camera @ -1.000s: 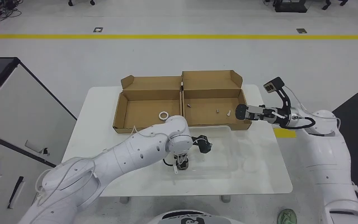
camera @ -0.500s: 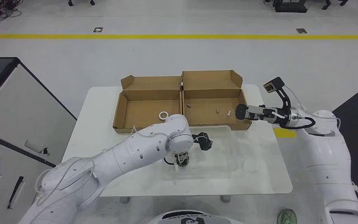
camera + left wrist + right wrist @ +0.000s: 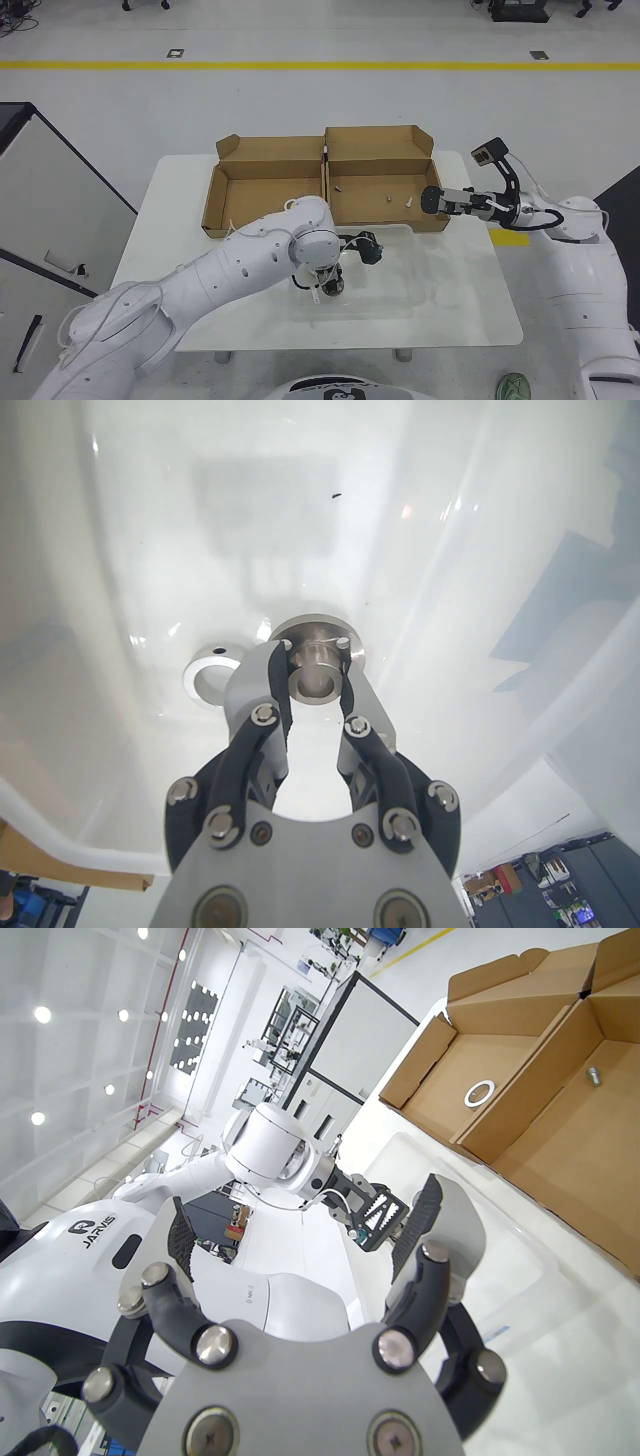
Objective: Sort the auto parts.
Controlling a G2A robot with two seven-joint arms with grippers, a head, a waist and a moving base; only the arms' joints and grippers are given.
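Observation:
My left gripper (image 3: 312,672) is shut on the hub of a flanged metal bushing (image 3: 350,642), low inside the clear plastic bin (image 3: 75,850). A loose metal ring (image 3: 207,675) lies on the bin floor right beside it. From above, that gripper (image 3: 332,287) is in the bin's left half (image 3: 440,280). My right gripper (image 3: 425,200) hangs open at the right cardboard box's (image 3: 420,222) near right corner, nothing between its fingers (image 3: 425,1218). The left box (image 3: 250,205) holds a white ring (image 3: 290,206); the right box holds small bolts (image 3: 388,197).
The two open cardboard boxes stand side by side at the back of the white table (image 3: 170,250), their flaps raised. The bin sits just in front of them. Bare table lies to the left of the bin and along the right edge.
My left gripper has shifted a little to the right and back inside the bin, its wrist turning, and has now closed on the bushing. The right arm has not moved.

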